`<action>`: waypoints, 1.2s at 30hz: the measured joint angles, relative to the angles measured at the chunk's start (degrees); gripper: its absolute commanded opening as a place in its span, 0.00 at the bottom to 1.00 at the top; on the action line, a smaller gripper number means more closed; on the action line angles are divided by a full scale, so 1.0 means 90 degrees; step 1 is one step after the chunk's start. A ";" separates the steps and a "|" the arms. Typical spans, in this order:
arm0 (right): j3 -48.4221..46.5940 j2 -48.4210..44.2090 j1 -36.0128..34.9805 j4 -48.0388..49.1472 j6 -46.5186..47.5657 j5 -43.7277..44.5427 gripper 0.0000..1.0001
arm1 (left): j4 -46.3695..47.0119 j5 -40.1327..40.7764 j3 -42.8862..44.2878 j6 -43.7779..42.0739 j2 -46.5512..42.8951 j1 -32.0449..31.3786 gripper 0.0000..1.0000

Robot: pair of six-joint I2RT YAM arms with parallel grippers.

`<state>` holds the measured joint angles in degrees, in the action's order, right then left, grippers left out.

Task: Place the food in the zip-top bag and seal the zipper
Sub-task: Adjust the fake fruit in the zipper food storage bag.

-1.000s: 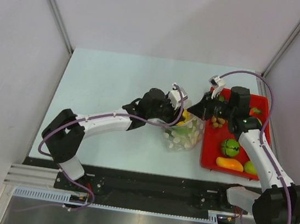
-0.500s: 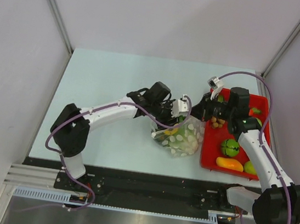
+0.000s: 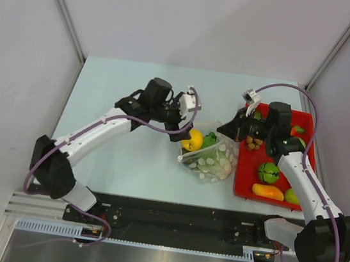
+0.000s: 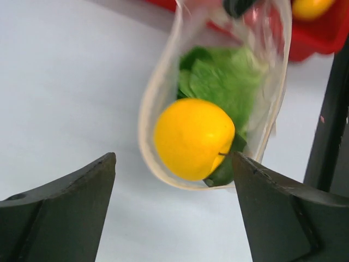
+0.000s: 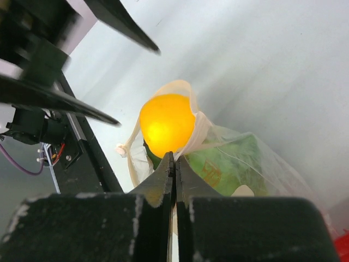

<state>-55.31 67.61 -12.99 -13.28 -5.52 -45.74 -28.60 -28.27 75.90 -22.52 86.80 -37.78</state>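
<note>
So the zip-top bag [image 3: 211,156] is lying on the pale surface [image 3: 114,155], clear plastic with rows of white dots, and its mouth is gaping open toward the left arm. A yellow fruit [image 3: 191,139] sits right in that mouth, touching the pale zipper [image 4: 147,114] strip that loops around it, and the lettuce [image 3: 209,140] is tucked just behind it, deeper inside the bag. The left gripper [image 4: 173,157] hovers just off the bag's mouth with its jaws spread wide, one on either side of the fruit in the wrist view, gripping nothing. The right gripper [image 5: 174,164] is at the bag's far right corner, jaws pressed together and pinching the bag's rim, which holds that edge up off the surface. There's a faint reddish mark on the plastic in the right wrist view, but it's way too blurry to read. Just right of the bag is the red tray [image 3: 243,179], holding a striped green ball [image 3: 268,173], an orange-yellow piece [image 3: 267,192], a green piece [image 3: 292,196] and a small brown cluster [image 3: 255,141].
</note>
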 measured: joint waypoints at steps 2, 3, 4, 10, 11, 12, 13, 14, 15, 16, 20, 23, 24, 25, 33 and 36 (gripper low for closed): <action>0.0000 0.0029 0.0000 0.0044 0.0000 0.0000 0.00 | 0.0274 -0.0075 -0.0107 0.0148 -0.0413 0.0151 0.92; 0.0000 0.0053 0.0000 0.0085 -0.0002 0.0000 0.00 | 0.0393 -0.0109 -0.0189 0.0194 -0.0644 0.0177 0.92; 0.0000 0.0075 0.0000 0.0126 -0.0002 0.0000 0.00 | 0.0517 -0.0146 -0.0277 0.0221 -0.0818 0.0172 0.91; 0.0000 0.0141 0.0000 0.0345 0.0015 -0.0029 0.00 | 0.1071 -0.0406 -0.0607 0.0554 -0.1117 0.0126 0.91; 0.0000 0.0131 -0.0007 0.0359 0.0036 -0.0046 0.00 | 0.1149 -0.0449 -0.0607 0.0653 -0.0993 0.0192 0.90; 0.0000 0.0121 -0.0027 0.0359 0.0075 -0.0075 0.00 | 0.1205 -0.0454 -0.0607 0.0707 -0.0879 0.0253 0.89; 0.0000 0.0102 -0.0053 0.0359 0.0136 -0.0100 0.00 | 0.1236 -0.0452 -0.0607 0.0780 -0.0724 0.0333 0.88; 0.0000 0.0083 -0.0078 0.0357 0.0189 -0.0119 0.00 | 0.1265 -0.0452 -0.0607 0.0843 -0.0559 0.0420 0.86; 0.0000 0.0061 -0.0104 0.0357 0.0236 -0.0138 0.00 | 0.1292 -0.0447 -0.0607 0.0889 -0.0401 0.0500 0.86; 0.0000 0.0029 -0.0153 0.0357 0.0296 -0.0151 0.00 | 0.1299 -0.0447 -0.0607 0.0923 -0.0248 0.0563 0.85; 0.0000 -0.0063 -0.0301 0.0352 0.0454 -0.0197 0.00 | 0.1282 -0.0437 -0.0607 0.1010 0.0109 0.0704 0.77; 0.0000 -0.0114 -0.0362 0.0342 0.0585 -0.0197 0.00 | 0.1287 -0.0457 -0.0607 0.1020 0.0131 0.0714 0.65; 0.0000 -0.0131 -0.0374 0.0342 0.0607 -0.0197 0.00 | 0.1287 -0.0476 -0.0607 0.1037 0.0131 0.0714 0.63; 0.0000 -0.0153 -0.0386 0.0338 0.0627 -0.0197 0.00 | 0.1287 -0.0544 -0.0607 0.1018 0.0134 0.0714 0.62; 0.0000 -0.0185 -0.0474 0.0323 0.0743 -0.0250 0.00 | 0.1285 -0.1122 -0.0661 0.1282 0.0160 0.0804 0.64; 0.0000 -0.0187 -0.0539 0.0323 0.0840 -0.0321 0.00 | 0.1401 -0.1241 -0.0738 0.1450 0.0148 0.0923 0.63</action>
<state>-55.31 65.93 -17.85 -10.37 2.04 -48.62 -15.99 -39.44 69.25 -9.47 88.14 -29.47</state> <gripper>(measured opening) 0.010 0.635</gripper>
